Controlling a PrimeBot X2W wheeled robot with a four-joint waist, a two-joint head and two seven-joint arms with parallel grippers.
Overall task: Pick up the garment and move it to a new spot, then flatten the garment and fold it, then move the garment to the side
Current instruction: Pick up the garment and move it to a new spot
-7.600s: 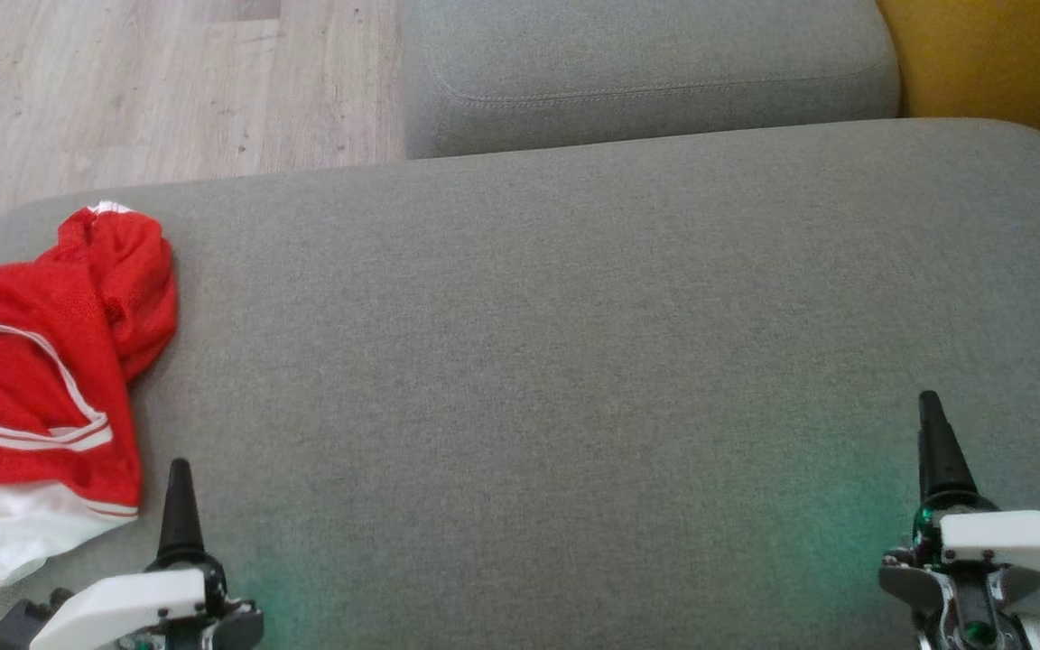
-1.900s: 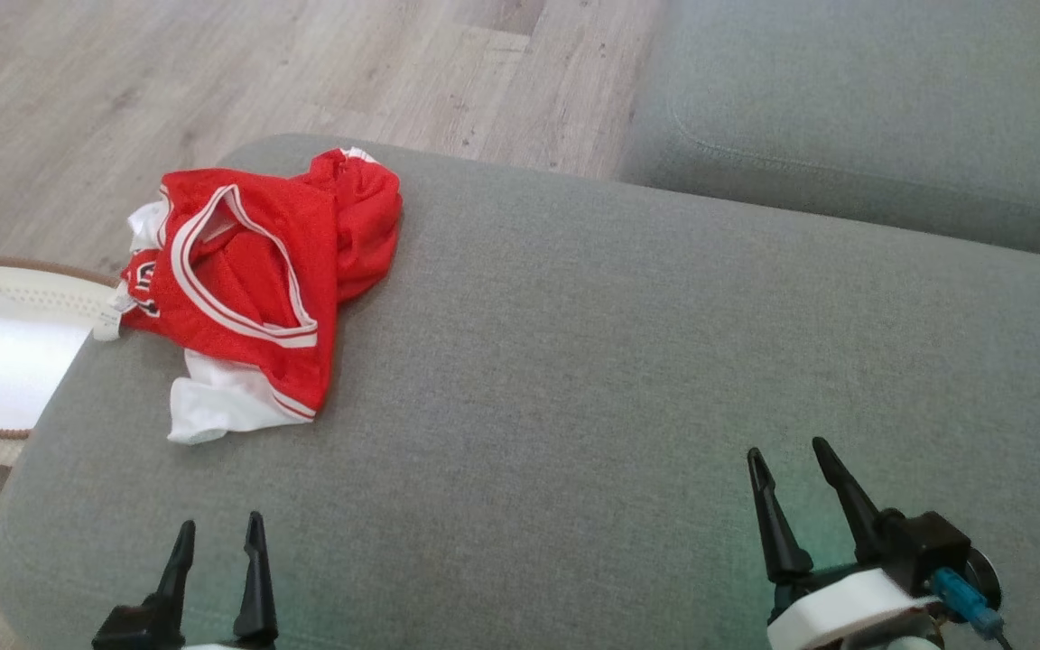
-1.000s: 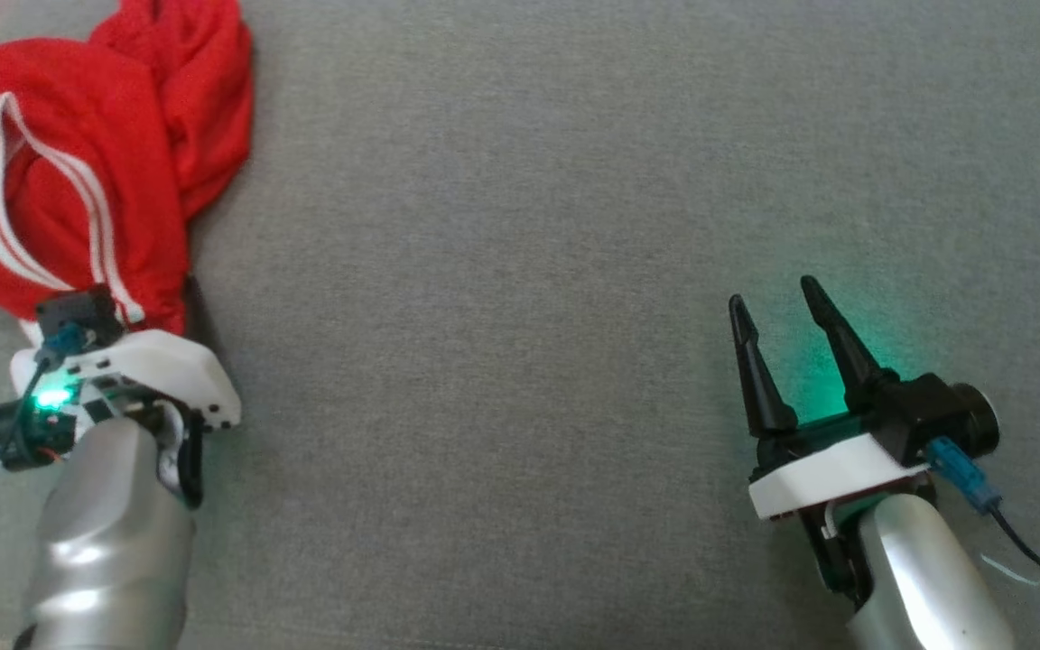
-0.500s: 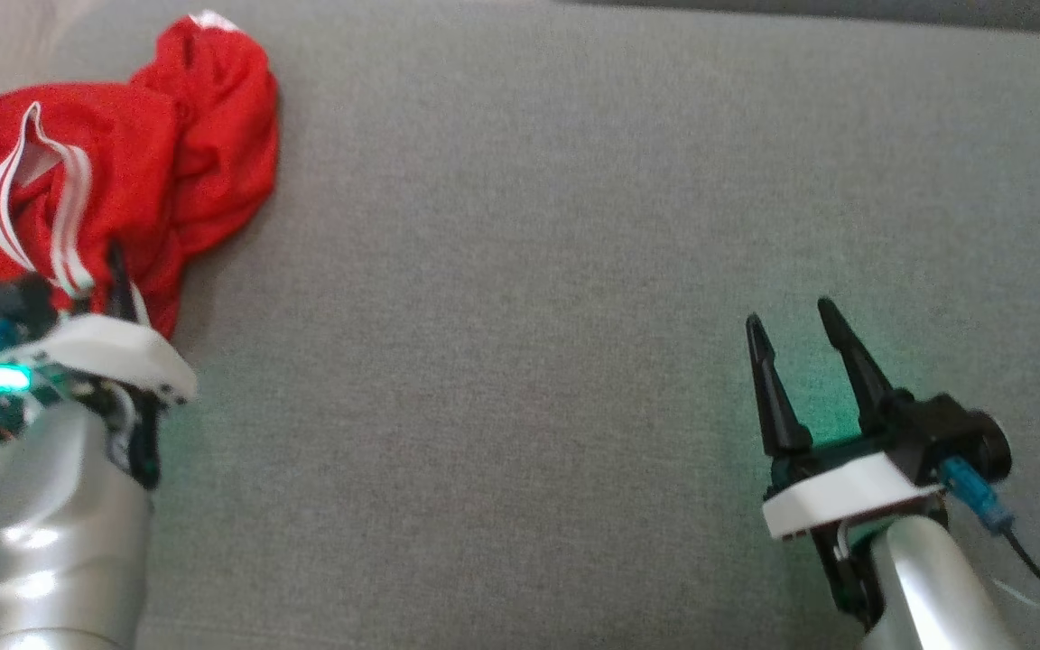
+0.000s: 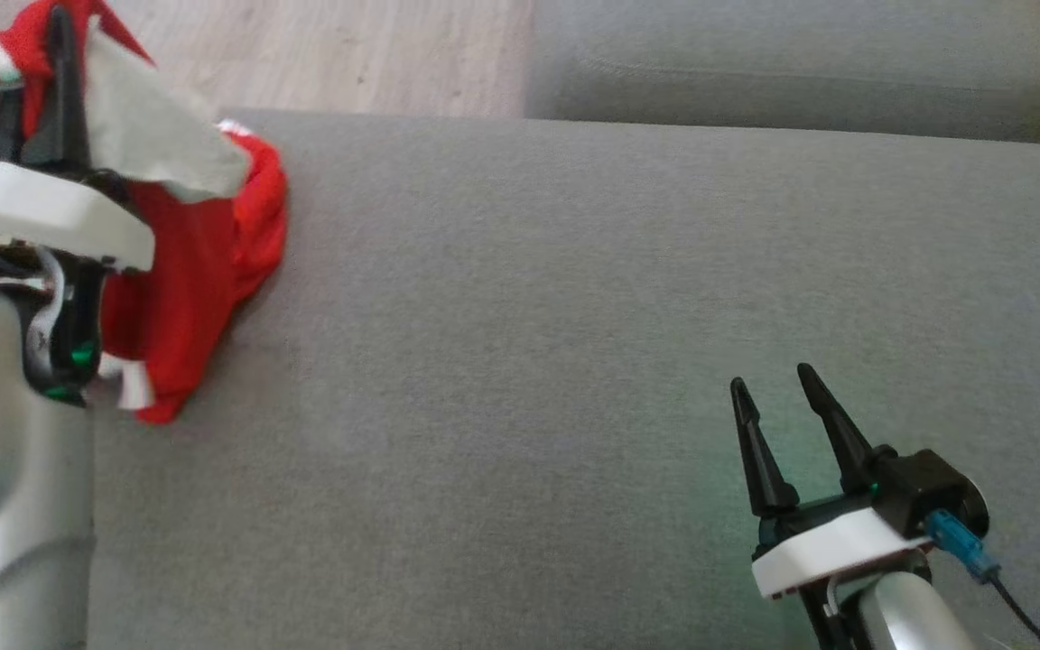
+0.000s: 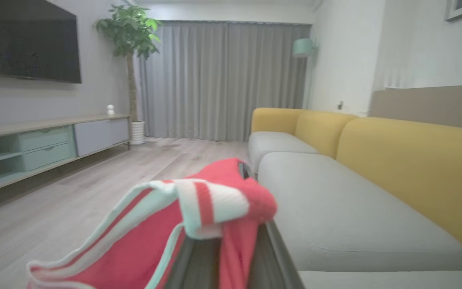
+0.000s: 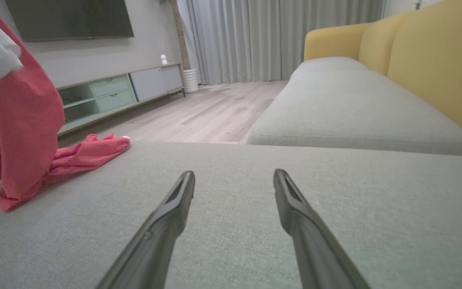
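The garment (image 5: 204,262) is a red jersey with white striped trim. It hangs from my left gripper (image 5: 55,63), which is shut on its trim and raised at the upper left of the head view. The garment's lower end (image 7: 90,150) still trails on the grey seat cushion (image 5: 574,316). In the left wrist view the striped trim (image 6: 199,204) drapes over my fingers (image 6: 275,257) and hides their tips. My right gripper (image 5: 771,384) stands open and empty low over the cushion at the lower right, its fingers (image 7: 175,208) wide apart.
A second grey cushion (image 5: 755,63) adjoins at the back, with the yellow sofa back (image 7: 435,60) along the right. Wooden floor (image 5: 348,45) lies past the cushion's far left edge. A low TV cabinet (image 7: 106,96) stands against the left wall.
My left gripper closed on the garment's trim and has risen, lifting most of the garment off the cushion. The head camera has shifted. My right gripper stays open.
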